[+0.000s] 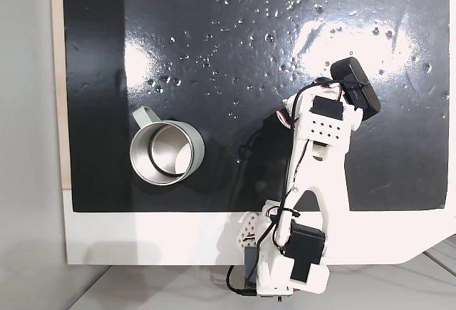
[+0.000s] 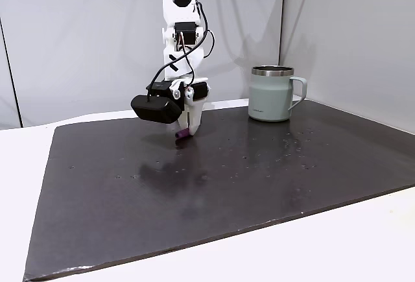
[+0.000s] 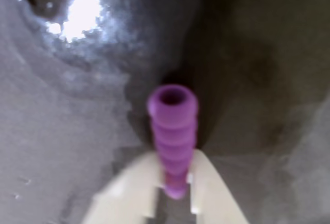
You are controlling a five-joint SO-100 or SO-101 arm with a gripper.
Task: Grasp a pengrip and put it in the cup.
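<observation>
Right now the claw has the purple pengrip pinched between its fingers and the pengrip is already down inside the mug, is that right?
Not quite. The claw does have the purple pengrip pinched between its fingers, but the pengrip is not inside the mug. In a fixed view the pengrip hangs just over the dark mat, well to the left of the mug, which stands apart near the mat's back edge.

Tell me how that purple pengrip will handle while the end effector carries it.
The pengrip is a hollow ribbed tube, so it probably squashes under pressure rather than staying stiff. Its ribs likely give the fingers some purchase against slipping. It looks tiny beside the cup, so probably very light, but being round it may roll if dropped on the mat.
</observation>
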